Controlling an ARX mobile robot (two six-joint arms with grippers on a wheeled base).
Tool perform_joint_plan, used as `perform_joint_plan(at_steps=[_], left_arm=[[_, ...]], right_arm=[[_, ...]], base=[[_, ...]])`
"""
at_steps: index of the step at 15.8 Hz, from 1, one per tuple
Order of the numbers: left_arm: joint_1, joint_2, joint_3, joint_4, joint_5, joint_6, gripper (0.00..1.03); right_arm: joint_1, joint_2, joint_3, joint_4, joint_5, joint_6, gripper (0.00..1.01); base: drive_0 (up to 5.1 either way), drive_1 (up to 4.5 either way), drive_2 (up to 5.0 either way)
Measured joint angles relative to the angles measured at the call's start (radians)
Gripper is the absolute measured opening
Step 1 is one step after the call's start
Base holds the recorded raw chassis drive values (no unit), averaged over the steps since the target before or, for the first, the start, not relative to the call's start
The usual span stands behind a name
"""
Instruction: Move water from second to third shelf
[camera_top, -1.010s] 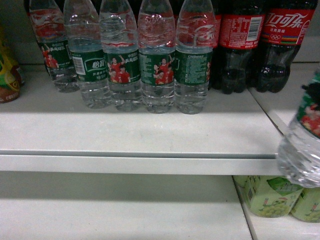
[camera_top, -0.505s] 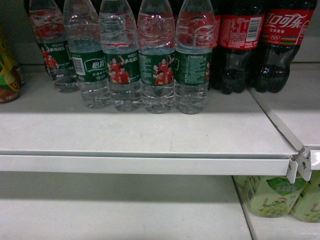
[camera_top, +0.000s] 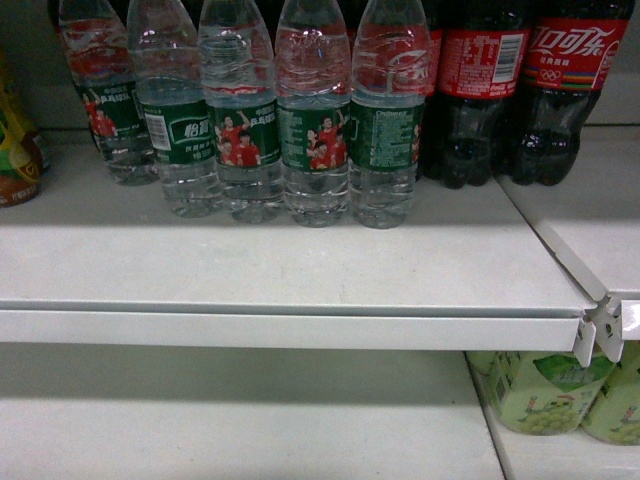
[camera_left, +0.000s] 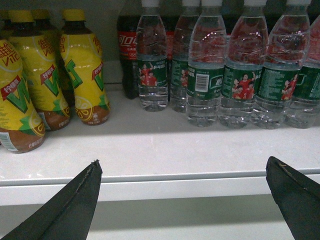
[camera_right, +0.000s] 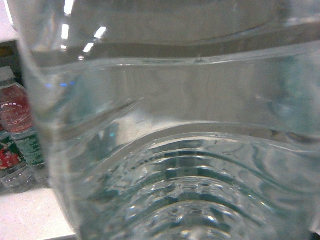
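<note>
While the head view shows neither arm, the right wrist view is filled edge to edge by a clear water bottle, so close that only wavy ribbed plastic and glare show. No label visible on it there, no fingers either, so cannot tell how the right gripper stands or whether it clamps the bottle; the bottle sits right up against that camera. At that view's left edge, a couple of green-label bottles stand on a white surface further back.

Left wrist view: left gripper wide open, nothing between its two dark fingers, hovering in front of the shelf edge, apart from everything on it. This view shows the yellow-label drink bottles at left, and a cola bottle behind the water.

Head view, near to far: light green cans on the lower level at bottom right, then the white shelf with its bare front strip, then the row of water bottles set back on it, upright and touching side to side. Clear plastic, green wrap label, red-shirted players, white Chinese characters. Dark cola bottles with red labels stand right of the row.
</note>
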Motion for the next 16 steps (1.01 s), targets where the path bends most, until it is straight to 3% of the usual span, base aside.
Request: perform_joint_plan(at_steps=[5,16], left_arm=[[0.0,0.0,0.0,0.0,0.0,0.0,0.98],[0.0,0.0,0.0,0.0,0.0,0.0,0.98]], right_arm=[[-0.021,-0.01,-0.002,-0.024,-0.009,0.008,0.42],[-0.02,-0.014,-0.002,-0.026,-0.008,0.021,0.42]], base=[[0.0,0.0,0.0],[0.0,0.0,0.0]])
